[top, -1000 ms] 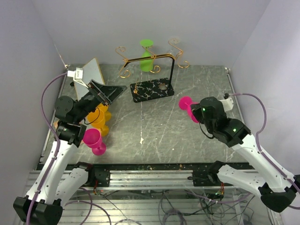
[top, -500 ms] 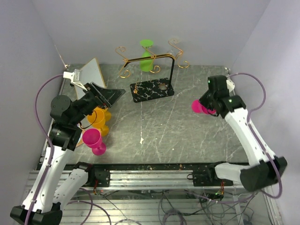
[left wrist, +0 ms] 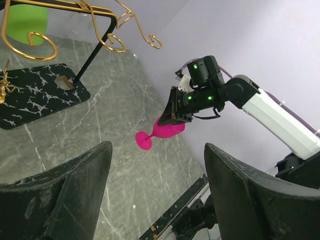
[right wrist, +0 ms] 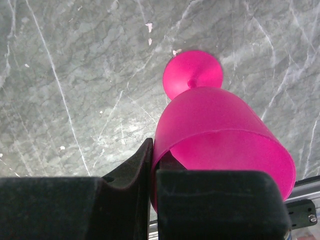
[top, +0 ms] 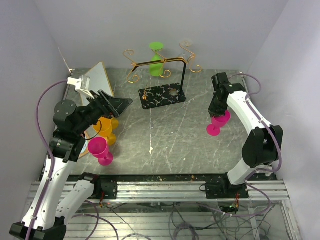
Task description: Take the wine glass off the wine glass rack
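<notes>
The wine glass rack [top: 161, 96] stands at the back centre, its black marble-look base [left wrist: 30, 97] under gold scroll hooks. A green wine glass [top: 156, 61] hangs upside down from it, also seen as the green wine glass [left wrist: 24, 17] in the left wrist view. My right gripper [top: 218, 115] is shut on the rim of a pink wine glass [top: 217, 124], one finger inside the bowl. That pink wine glass [right wrist: 220, 135] tilts foot-down just over the tabletop at the right; the right gripper [right wrist: 154, 170] pinches its wall. My left gripper [top: 114, 104] hovers open at the left, holding nothing.
Two orange glasses [top: 106, 127] and another pink glass [top: 100, 149] stand at the left, below my left arm. A pale board [top: 99, 79] leans in the back left corner. Walls close in on both sides, and a metal rail [top: 160, 186] runs along the front edge.
My right arm has turned the pink glass at the middle right and lowered it, foot down. The left arm has shifted only slightly.
</notes>
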Tool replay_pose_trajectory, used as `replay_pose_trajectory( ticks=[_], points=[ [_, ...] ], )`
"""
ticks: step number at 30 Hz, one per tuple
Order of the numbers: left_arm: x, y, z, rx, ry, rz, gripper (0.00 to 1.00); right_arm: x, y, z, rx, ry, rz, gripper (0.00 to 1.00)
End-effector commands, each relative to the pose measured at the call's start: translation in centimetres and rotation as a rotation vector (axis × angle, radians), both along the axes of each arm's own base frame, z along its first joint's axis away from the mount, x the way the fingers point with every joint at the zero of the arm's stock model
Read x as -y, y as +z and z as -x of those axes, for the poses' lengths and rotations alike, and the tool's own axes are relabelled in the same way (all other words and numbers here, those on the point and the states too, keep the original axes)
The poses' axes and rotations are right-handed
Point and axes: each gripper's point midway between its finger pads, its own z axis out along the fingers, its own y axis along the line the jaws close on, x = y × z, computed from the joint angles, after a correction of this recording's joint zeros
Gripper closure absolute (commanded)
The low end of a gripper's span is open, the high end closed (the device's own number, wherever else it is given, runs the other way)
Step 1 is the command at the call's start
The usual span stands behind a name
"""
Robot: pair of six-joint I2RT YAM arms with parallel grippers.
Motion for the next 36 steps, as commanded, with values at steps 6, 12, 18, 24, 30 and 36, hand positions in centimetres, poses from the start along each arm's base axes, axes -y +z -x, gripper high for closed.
replay_pose_trajectory(
  ticks=[6, 12, 18, 24, 30, 36],
  points=[
    [-0.4, 0.2, 0.0, 0.013, 0.019, -0.045, 0.15, 0.6, -0.3, 0.6, -0.012, 0.033, 0.023, 0.89],
    [-1.1, -0.7, -1.4, -0.011, 0.078, -0.111, 0.15, 0.8, 1.5, 0.1, 0.041, 0.051, 0.037, 0.59],
    [-3.0, -3.0, -5.3, -0.141, 0.201, -0.284, 0.14, 0.8, 4.5, -0.9, 0.125, 0.108, 0.045, 0.27],
    [-1.7, -3.2, -9.9, -0.173, 0.194, -0.297, 0.05, 0.2, 7.2, -1.7, 0.230, 0.173, 0.023, 0.06],
    [-1.6, -3.9, -15.2, -0.207, 0.232, -0.383, 0.10, -1.4, 8.9, -1.5, 0.317, 0.272, -0.047, 0.00],
    [-1.9, -5.5, -18.8, -0.267, 0.280, -0.455, 0.23, -3.2, 11.6, -1.6, 0.429, 0.352, -0.131, 0.00]
  ],
)
